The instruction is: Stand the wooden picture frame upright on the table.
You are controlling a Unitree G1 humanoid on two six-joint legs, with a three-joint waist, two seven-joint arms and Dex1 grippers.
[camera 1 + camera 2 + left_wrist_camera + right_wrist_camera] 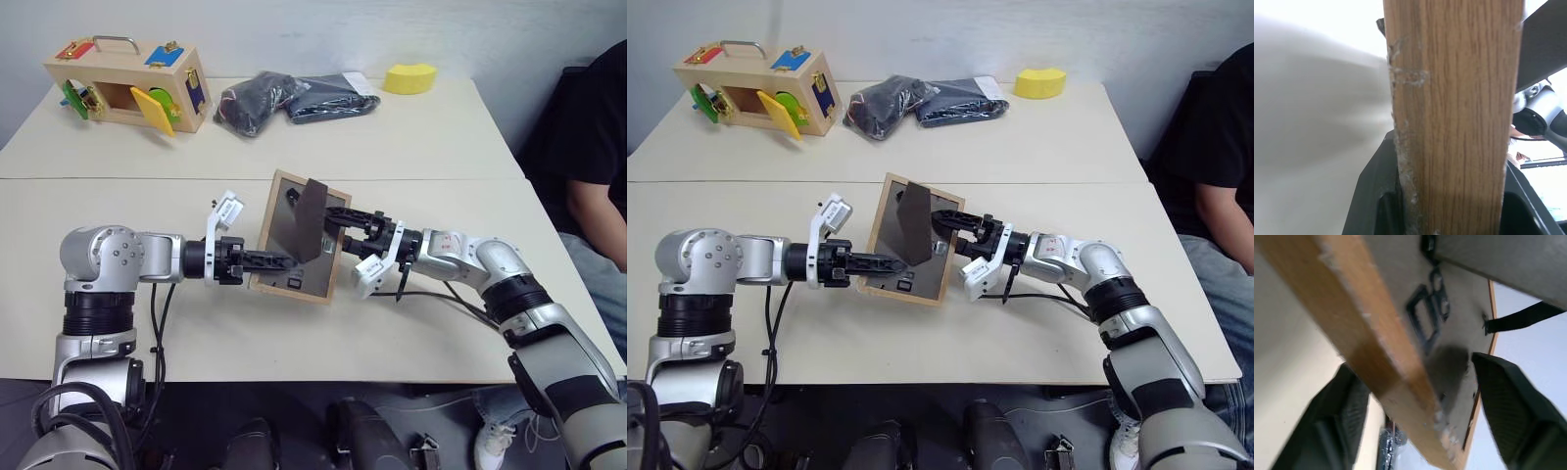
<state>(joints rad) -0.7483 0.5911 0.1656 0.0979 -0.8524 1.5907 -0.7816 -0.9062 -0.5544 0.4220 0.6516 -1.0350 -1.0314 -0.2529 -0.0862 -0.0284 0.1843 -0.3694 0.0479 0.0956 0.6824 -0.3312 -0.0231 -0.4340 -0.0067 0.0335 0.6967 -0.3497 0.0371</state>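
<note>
The wooden picture frame [292, 257] is held tilted over the table [441, 147], its dark grey back panel facing me and the fold-out stand [312, 211] swung out. My left gripper [279, 262] is shut on the frame's left edge; in the left wrist view the wood [1454, 122] sits between its black fingers [1374, 196]. My right gripper [338, 220] reaches in from the right and straddles the frame's right edge. In the right wrist view its fingers [1508, 396] stand apart, with a gap to the back panel [1449, 323]. Whether the frame's lower edge touches the table I cannot tell.
A larger wooden box [127, 88] with coloured latches stands at the far left of the table. Dark bags [265, 98] and a yellow sponge [409, 78] lie along the far side. A person in black [598, 147] sits at the right edge.
</note>
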